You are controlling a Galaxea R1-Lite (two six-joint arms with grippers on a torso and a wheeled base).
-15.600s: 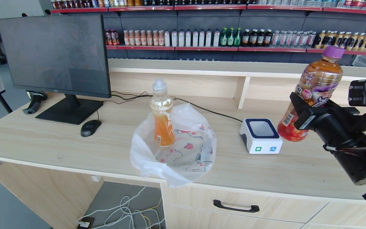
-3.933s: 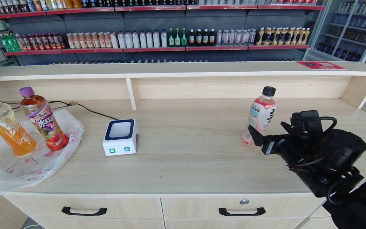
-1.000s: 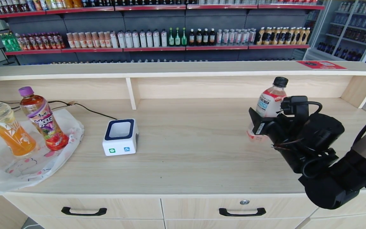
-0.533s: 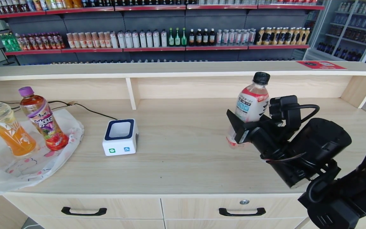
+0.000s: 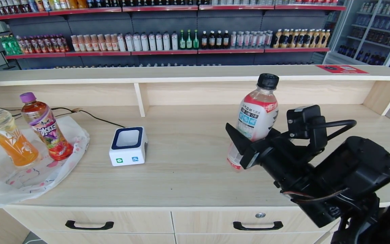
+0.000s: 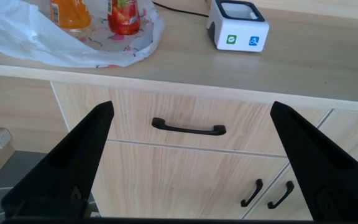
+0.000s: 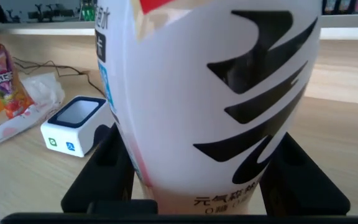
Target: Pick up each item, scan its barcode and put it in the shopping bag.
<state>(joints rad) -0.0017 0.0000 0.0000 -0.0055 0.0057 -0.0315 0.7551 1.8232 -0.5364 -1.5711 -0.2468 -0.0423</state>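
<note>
The long wooden table carries everything. At its left end lies the white shopping bag, spread flat with its mouth open. Two drinks stand upright on it, touching or nearly touching each other: an orange juice bottle and, just beside it on the scanner side, a purple-capped tea bottle. Judging from that, two items are already bagged.

The right tool is over the right half of the table. Its two black fingers are closed against the lower body of a white drink bottle with a black cap, one finger on either side. The bottle is clear of the table and leans a little, cap away from the robot. In the right wrist view its striped label sits between the fingers.

The left tool hangs low in front of the drawer front, below the table edge, spread wide with nothing between its fingers.

The small white barcode scanner, its window facing up, sits between the bag and the held bottle, well apart from the bottle.

This third item looks picked up but not yet scanned. What is left, as I read it, is to bring its barcode over the scanner window and then set it in the bag beside the other two. No other loose item shows on the table.
</note>
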